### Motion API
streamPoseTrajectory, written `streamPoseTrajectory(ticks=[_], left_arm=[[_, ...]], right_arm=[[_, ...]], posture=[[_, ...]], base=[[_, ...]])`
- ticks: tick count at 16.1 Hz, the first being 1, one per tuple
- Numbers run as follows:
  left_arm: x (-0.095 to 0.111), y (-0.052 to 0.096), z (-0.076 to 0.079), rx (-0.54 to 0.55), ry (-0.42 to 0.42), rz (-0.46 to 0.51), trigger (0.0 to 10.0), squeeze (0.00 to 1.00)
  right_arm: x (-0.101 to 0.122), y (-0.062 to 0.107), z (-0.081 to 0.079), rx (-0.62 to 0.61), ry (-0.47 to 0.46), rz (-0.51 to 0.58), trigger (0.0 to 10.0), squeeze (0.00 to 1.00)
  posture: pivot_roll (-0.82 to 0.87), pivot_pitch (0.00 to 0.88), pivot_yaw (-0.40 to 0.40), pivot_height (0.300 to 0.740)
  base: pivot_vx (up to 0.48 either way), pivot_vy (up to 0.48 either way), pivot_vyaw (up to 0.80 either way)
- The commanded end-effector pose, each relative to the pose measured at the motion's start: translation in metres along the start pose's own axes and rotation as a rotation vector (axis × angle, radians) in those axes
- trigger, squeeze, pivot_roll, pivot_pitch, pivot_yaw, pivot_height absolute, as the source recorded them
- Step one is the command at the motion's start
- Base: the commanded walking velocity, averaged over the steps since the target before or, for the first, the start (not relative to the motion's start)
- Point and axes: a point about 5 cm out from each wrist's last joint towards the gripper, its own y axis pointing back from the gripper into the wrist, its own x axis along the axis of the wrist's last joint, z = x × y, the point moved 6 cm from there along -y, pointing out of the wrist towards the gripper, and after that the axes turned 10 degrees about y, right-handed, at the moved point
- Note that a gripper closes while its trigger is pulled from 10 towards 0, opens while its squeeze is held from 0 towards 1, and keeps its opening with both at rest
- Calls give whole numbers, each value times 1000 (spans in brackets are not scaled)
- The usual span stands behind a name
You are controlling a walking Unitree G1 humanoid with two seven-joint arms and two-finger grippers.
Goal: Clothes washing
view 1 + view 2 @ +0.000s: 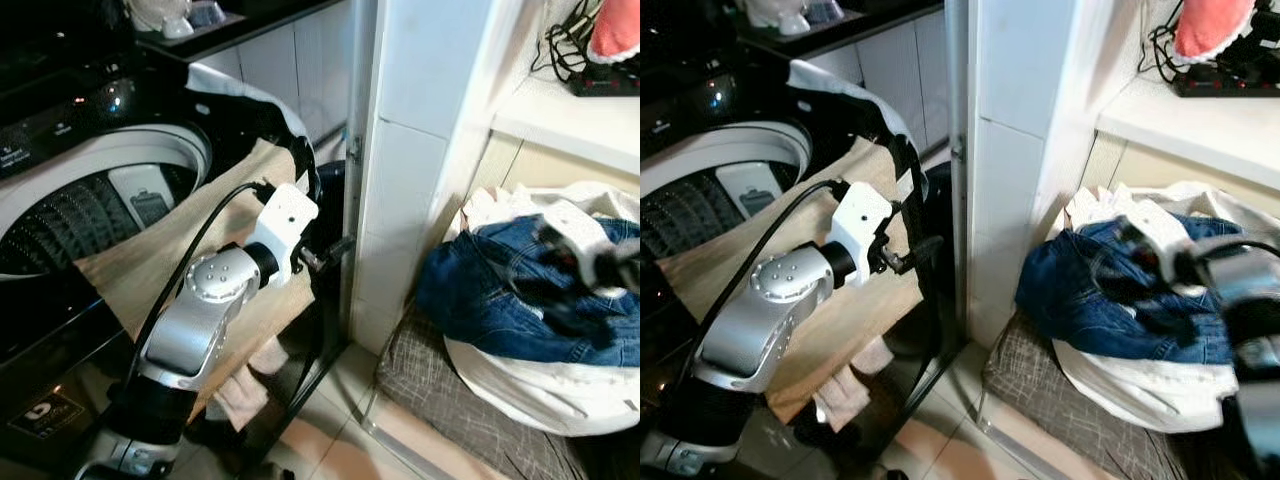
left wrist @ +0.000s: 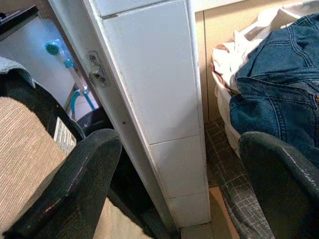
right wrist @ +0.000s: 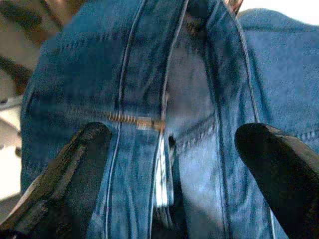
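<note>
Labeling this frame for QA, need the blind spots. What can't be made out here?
- Right gripper: motion-blurred in both eye views, so contact with the jeans is unclear.
- White laundry bag: the jeans cover whatever lies beneath them.
- Washing machine drum: dark inside, partly covered by the beige cloth; load unreadable.
- Control panel: markings too small and dark.
- Pink item on the shelf: cut off by the top edge.

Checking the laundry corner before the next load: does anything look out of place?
A tan cloth hangs over the washer rim, half outside the drum, beside the open left gripper. The jeans are heaped over the white bag, under the open right gripper.
</note>
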Motion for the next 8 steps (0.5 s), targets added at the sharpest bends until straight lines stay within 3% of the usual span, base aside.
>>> streamPoseTrajectory(ticks=[1, 3, 8], left_arm=[[2, 3, 2, -12, -4, 1, 10000, 0], [0, 7, 12, -66, 12, -6, 10000, 0], [-3, 6, 26, -130, 17, -12, 10000, 0]], right_arm=[[1, 15, -5, 35, 59, 10, 10000, 1000], [-12, 44, -26, 106, 116, -4, 10000, 1000], [-28, 69, -46, 138, 191, -79, 10000, 1000]], posture=[[-37, 0, 53, 740], [-43, 0, 57, 740], [-66, 0, 76, 740]], base=[[0, 0, 0], [0, 0, 0], [0, 0, 0]])
